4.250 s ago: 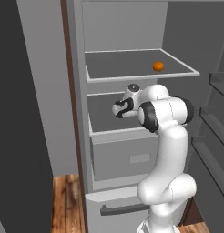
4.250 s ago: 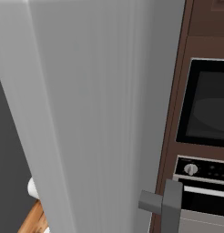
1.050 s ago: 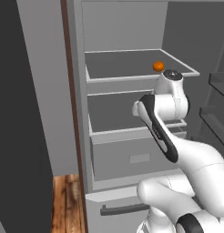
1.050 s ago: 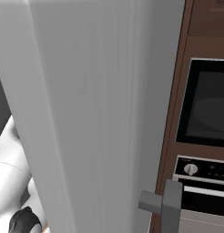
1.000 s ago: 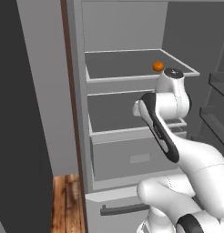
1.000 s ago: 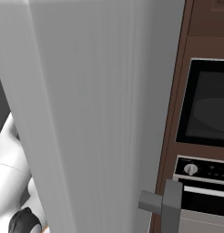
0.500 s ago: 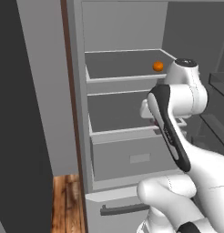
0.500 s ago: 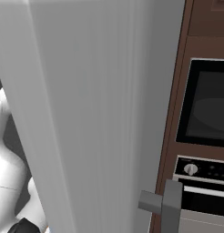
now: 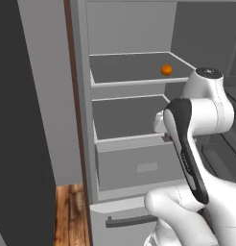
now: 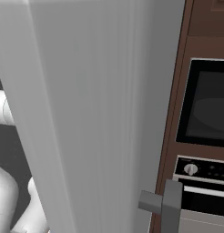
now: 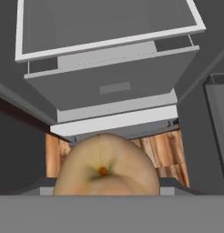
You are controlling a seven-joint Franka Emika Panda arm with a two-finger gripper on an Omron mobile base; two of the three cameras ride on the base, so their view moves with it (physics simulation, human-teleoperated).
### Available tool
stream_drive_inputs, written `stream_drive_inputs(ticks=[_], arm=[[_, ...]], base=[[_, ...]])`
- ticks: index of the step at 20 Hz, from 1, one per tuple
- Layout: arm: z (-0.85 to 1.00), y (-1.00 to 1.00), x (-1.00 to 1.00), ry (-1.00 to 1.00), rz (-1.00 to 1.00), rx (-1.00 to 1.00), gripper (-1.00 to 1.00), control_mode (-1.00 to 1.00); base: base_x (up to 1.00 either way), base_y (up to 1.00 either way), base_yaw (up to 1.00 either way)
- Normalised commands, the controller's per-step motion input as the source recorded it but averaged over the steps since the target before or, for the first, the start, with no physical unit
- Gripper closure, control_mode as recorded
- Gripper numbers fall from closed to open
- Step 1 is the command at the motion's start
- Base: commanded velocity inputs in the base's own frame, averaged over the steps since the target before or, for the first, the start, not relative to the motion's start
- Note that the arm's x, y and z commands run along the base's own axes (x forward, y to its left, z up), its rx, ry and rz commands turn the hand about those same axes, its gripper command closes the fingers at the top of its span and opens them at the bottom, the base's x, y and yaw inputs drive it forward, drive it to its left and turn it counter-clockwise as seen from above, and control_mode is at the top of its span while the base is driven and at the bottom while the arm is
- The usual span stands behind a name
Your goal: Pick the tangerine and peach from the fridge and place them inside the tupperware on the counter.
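The jaws are hidden behind the peach (image 11: pixel 107 168), which hangs just in front of the hand camera with only floor beneath it, so they are pinching it. In the hand view, the peach is pale tan with a small orange spot at its middle. Beyond it are a grey fridge drawer (image 11: pixel 114 86) and a strip of wood floor (image 11: pixel 155 150). In the left base view, a dark wall stands at the left. Next comes the open fridge (image 9: pixel 84 120), with two grey shelves and a drawer below them. The tangerine (image 9: pixel 166 70) sits on the upper shelf near its right side, well apart from the peach. The white arm (image 9: pixel 196 125) rises at the right, in front of the lower shelf. In the right base view, the fridge door (image 10: pixel 86 113) takes up the left and middle, its bar handle (image 10: pixel 170 205) at the lower right. An oven (image 10: pixel 209 109) set in brown cabinets is at the far right.
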Motion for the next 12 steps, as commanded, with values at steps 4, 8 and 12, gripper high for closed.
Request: stream_drive_inputs(ticks=[4, 8, 12], arm=[[0.00, 0.00, -0.12, -0.09, 0.00, 0.00, 1.00, -1.00], [0.00, 0.01, -0.42, -0.19, 0.00, -0.03, 1.00, -1.00], [0.00, 0.00, 0.00, 0.00, 0.00, 0.00, 1.00, 1.00]], base=[[0.00, 0.00, 0.00], [0.00, 0.00, 0.00], [-0.53, 0.02, -0.06]])
